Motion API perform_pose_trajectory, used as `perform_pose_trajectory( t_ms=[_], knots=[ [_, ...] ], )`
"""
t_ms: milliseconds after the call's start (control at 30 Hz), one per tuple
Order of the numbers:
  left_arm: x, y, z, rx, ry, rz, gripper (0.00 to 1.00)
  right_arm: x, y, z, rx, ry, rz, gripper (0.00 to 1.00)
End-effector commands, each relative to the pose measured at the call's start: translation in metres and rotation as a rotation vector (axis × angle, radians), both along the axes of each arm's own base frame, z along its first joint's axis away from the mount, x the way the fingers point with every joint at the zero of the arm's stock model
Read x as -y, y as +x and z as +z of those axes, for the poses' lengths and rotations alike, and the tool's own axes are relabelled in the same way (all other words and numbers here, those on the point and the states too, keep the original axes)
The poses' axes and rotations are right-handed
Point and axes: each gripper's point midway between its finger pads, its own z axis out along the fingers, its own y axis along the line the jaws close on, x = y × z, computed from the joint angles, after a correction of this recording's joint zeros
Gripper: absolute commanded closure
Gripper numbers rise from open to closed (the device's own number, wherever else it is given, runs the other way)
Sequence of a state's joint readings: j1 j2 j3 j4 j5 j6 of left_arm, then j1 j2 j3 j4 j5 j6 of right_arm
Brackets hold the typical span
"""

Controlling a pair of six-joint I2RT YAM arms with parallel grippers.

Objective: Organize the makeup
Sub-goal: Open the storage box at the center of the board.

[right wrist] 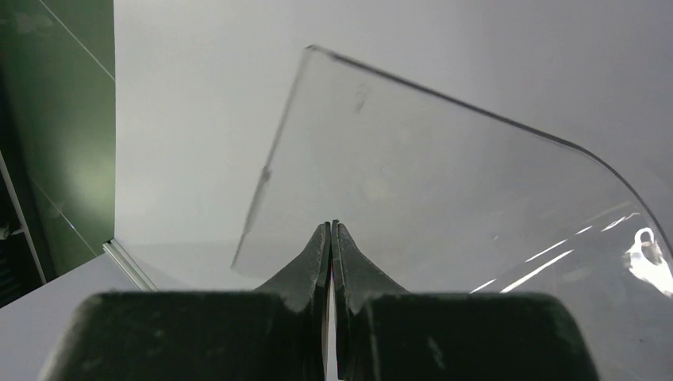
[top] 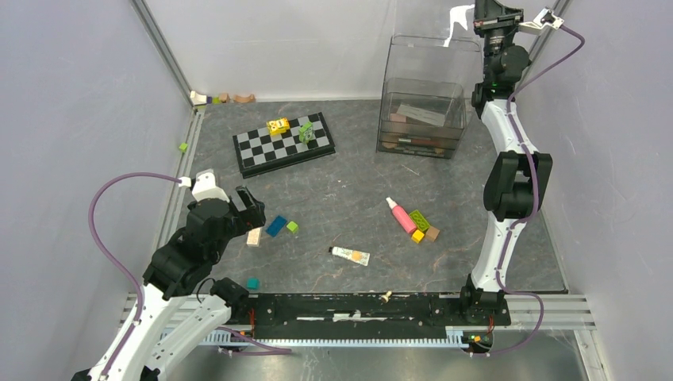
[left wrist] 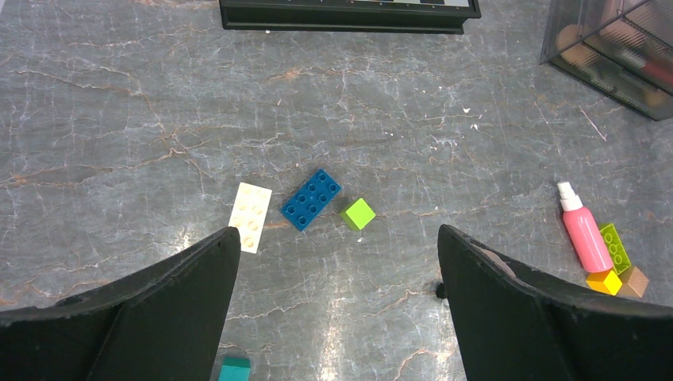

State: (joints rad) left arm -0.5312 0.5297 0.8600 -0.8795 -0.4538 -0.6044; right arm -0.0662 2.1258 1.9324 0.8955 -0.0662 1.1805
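- Your left hand (left wrist: 337,232) hangs released, jaws wide, over the small coloured toy blocks (left wrist: 311,200) on the grey marbled surface (left wrist: 119,119). It grips nothing.
- The cream squeeze tube (top: 350,255) and the pink spray bottle (top: 401,215) lie loose mid-surface, not yet stowed.
- Your right hand (right wrist: 332,226) is clenched on the transparent lid (right wrist: 444,175) of the clear plastic organizer box (top: 421,119), raised high. This likely props it open so makeup can go in.

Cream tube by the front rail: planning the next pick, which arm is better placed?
Left: the left fingers, open, hover nearer the cream tube; the right fingers pinch the clear lid.
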Motion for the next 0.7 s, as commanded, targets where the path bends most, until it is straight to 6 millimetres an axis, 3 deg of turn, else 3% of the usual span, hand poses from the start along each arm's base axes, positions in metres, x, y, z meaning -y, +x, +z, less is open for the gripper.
perform_pose_trajectory(
  t_ms=[0,667],
  knots=[
    [-0.0017,0.0062,0.0057,0.033,0.014,0.007,0.0,0.0027,-0.017,0.035,0.078,-0.009,-0.02,0.94],
    [-0.0015,0.0062,0.0062,0.036,0.012,0.006,0.0,0.0037,-0.016,0.0266,0.062,-0.005,-0.015,0.94]
  ],
)
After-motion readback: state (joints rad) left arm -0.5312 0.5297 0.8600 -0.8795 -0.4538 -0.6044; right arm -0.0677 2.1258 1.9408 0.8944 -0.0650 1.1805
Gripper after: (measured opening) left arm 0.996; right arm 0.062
